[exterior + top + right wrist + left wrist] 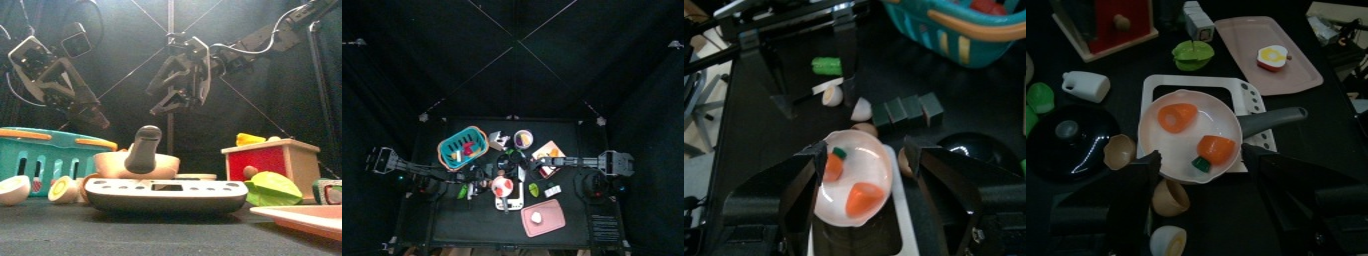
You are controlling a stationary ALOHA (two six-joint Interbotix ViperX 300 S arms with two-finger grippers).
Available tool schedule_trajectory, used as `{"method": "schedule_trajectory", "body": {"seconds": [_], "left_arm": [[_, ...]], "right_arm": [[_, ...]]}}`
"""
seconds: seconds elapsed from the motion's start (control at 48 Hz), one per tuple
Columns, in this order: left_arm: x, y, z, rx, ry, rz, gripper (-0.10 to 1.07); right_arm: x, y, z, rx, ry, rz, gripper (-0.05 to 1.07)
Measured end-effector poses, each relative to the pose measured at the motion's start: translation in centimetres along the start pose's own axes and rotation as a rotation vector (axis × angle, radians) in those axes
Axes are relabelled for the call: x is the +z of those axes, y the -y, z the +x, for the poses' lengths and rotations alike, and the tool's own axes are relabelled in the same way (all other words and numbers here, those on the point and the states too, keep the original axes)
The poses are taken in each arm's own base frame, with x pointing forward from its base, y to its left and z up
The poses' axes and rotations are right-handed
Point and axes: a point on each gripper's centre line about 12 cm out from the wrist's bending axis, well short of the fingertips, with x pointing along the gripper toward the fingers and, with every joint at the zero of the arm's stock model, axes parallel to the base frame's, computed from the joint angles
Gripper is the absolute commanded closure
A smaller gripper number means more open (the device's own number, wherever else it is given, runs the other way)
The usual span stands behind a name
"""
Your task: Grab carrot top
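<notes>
**Both arms poised near the carrot pan, grasp not yet made**

Right wrist view looks down between that arm's spread jaws onto a white pan (855,180) holding 2 carrot pieces: the carrot top (835,165), an orange stub with a green cap, and beside it a plain orange carrot piece (865,197). The right gripper (866,160) is empty and hangs off to the right of the pan, not touching either piece. In the left wrist view the same pan (1193,125) sits on a white toy stove, with the green-capped carrot top (1215,150) nearer that camera and the plain piece (1177,117) beyond it. The left gripper (1200,185) is also spread wide and holds nothing.

The front view shows both grippers raised well above the table, so the step in hand appears to be the approach and alignment, with little of the task done. The next move likely calls for 1 gripper to descend, straddle the green-capped piece alone, and close without catching the pan's rim or nudging the neighbouring piece.
</notes>
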Motion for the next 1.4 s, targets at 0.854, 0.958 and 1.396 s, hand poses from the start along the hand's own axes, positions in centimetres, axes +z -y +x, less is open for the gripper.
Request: {"method": "schedule_trajectory", "body": {"seconds": [0.854,0.958,1.396], "left_arm": [[-1.2,0.5,6.4,-0.025,-0.226,0.132,0.0],[-1.1,0.5,6.5,-0.025,-0.232,0.136,0.0],[-1.1,0.3,8.3,-0.024,-0.284,0.17,0.0]], "right_arm": [[-3.5,-0.5,-1.3,0.016,-0.033,0.167,0.08],[-3.7,-0.5,-1.3,0.013,-0.037,0.167,0.08],[-4.1,-0.3,-1.3,0.005,-0.047,0.17,0.08]]}}
